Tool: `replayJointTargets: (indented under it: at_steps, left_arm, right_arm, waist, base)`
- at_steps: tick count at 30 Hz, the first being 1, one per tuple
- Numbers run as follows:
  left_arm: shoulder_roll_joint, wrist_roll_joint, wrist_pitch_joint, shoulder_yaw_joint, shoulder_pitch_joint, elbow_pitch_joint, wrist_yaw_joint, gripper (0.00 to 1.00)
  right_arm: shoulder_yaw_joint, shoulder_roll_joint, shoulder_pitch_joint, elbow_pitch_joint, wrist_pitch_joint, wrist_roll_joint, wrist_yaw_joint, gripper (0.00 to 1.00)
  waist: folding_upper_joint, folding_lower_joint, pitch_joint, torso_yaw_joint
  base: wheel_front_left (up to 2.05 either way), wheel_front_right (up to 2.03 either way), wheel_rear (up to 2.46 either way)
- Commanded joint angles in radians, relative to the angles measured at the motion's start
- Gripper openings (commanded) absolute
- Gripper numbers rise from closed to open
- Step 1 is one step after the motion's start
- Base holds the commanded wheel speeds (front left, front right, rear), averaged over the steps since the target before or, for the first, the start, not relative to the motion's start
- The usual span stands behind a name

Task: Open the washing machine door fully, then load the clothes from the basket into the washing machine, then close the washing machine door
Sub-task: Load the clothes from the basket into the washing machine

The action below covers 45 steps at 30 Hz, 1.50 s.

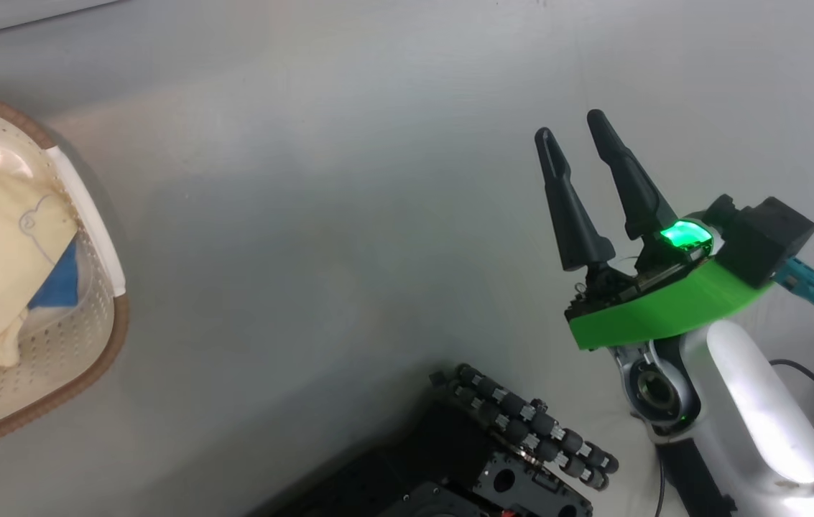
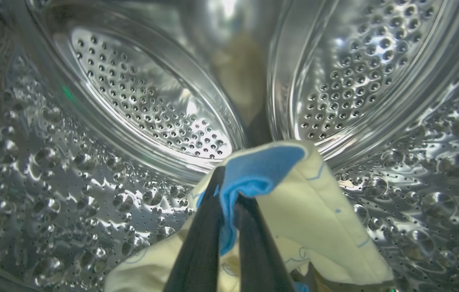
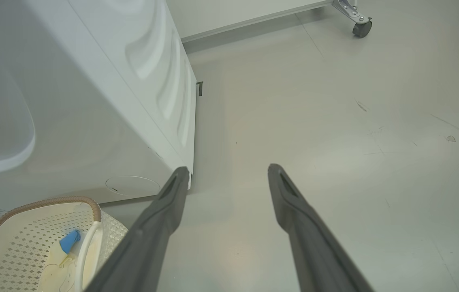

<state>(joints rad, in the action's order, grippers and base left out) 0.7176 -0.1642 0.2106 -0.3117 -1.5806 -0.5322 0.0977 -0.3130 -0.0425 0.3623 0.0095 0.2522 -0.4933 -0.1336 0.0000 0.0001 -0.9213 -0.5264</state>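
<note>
Left wrist: my left claw (image 2: pixel 229 184) clamped on cream garment (image 2: pixel 314 211), drum (image 2: pixel 152 105) all around it. Head view: my right claw (image 1: pixel 570 126) spread wide, empty; basket (image 1: pixel 118 323) well to its left.

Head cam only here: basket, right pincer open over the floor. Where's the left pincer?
Observer: Inside the steel drum. The left pincer is shut on a cream garment with a blue patch.
Operator: Dropped it yet?
Observer: No. The blue patch is pinched between the fingers; the cream part drapes to their right in that view.
Operator: Machine versus basket?
Observer: Right wrist view: the basket sits on the floor in front of the white washing machine, near its lower corner.
</note>
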Motion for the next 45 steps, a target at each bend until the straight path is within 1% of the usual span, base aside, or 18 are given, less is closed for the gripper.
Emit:
replayJointTargets:
  at_steps: [1,4,5,6,7,8,15,21,25,31,36,41,42,45]
  left_arm:
    - [0.033,-0.008,-0.01,0.031,-0.029,0.03,0.022,0.0]
    - [0.02,-0.016,-0.006,0.037,-0.032,0.016,0.043,0.0]
    - [0.018,-0.016,-0.005,0.035,-0.03,0.013,0.046,0.33]
    - [0.015,-0.019,-0.004,0.035,-0.028,0.01,0.049,0.73]
    - [0.015,-0.019,-0.004,0.035,-0.028,0.01,0.049,0.73]
    - [0.012,-0.022,-0.007,0.036,-0.026,0.011,0.053,1.0]
    - [0.0,-0.056,-0.011,0.046,0.018,0.028,0.061,1.0]
    - [-0.023,-0.094,-0.028,0.056,0.094,0.067,0.078,1.0]
    - [-0.042,-0.122,-0.059,0.066,0.166,0.1,0.093,1.0]
    - [-0.053,-0.144,-0.153,0.076,0.3,0.156,0.111,1.0]
    - [-0.084,-0.179,-0.252,0.097,0.441,0.203,0.137,1.0]
    - [-0.133,-0.204,-0.337,0.096,0.58,0.246,0.16,1.0]
    - [-0.156,-0.211,-0.373,0.092,0.637,0.27,0.171,1.0]
    - [-0.188,-0.214,-0.41,0.078,0.73,0.309,0.188,1.0]
  right_arm:
    - [-0.006,-0.008,-0.027,-0.027,0.01,-0.007,0.003,1.0]
    - [-0.004,-0.008,-0.032,-0.028,0.01,-0.007,0.003,1.0]
    - [-0.004,-0.008,-0.032,-0.029,0.01,-0.007,0.003,1.0]
    - [-0.003,-0.008,-0.032,-0.029,0.01,-0.007,0.003,1.0]
    - [-0.003,-0.008,-0.032,-0.029,0.01,-0.007,0.003,1.0]
    - [-0.003,-0.008,-0.031,-0.029,0.01,-0.007,0.003,1.0]
    - [0.004,-0.008,-0.012,-0.032,0.01,0.002,0.003,1.0]
    - [0.027,-0.008,-0.008,-0.03,0.01,0.029,0.003,1.0]
    - [0.045,-0.008,-0.009,-0.033,0.01,0.048,0.003,1.0]
    - [0.07,-0.008,-0.013,-0.029,0.01,0.078,0.003,1.0]
    - [0.1,-0.008,-0.036,-0.018,0.01,0.1,0.003,1.0]
    - [0.117,-0.008,-0.067,-0.009,0.01,0.135,0.003,1.0]
    - [0.122,-0.008,-0.078,-0.007,0.01,0.15,0.003,1.0]
    - [0.134,-0.008,-0.098,-0.004,0.01,0.173,0.003,1.0]
  waist:
    - [0.0,-0.0001,-0.005,0.001]
    - [0.0,-0.0001,-0.008,0.003]
    - [0.0,-0.0001,-0.009,0.005]
    - [0.0,-0.0001,-0.01,0.005]
    - [0.0,-0.0001,-0.01,0.005]
    - [0.0,-0.0001,-0.011,0.006]
    - [0.0,-0.0001,-0.008,0.016]
    - [0.0,-0.0001,0.013,0.061]
    - [0.0,-0.0001,0.036,0.095]
    - [0.0,-0.0001,0.088,0.136]
    - [0.0,-0.0001,0.15,0.174]
    - [0.0,-0.0001,0.222,0.213]
    - [0.0,-0.0001,0.252,0.227]
    - [0.0,-0.0001,0.299,0.248]
  base:
    - [0.0,0.0,0.0]
    - [0.0,0.0,0.0]
    - [0.0,0.0,0.0]
    - [0.0,0.0,0.0]
    - [0.0,0.0,0.0]
    - [0.0,0.0,0.0]
    - [0.0,0.0,0.0]
    - [0.0,0.0,0.0]
    - [0.0,0.0,0.0]
    - [0.0,0.0,0.0]
    - [0.0,0.0,0.0]
    - [0.0,0.0,0.0]
    - [0.0,0.0,0.0]
    - [0.0,0.0,0.0]
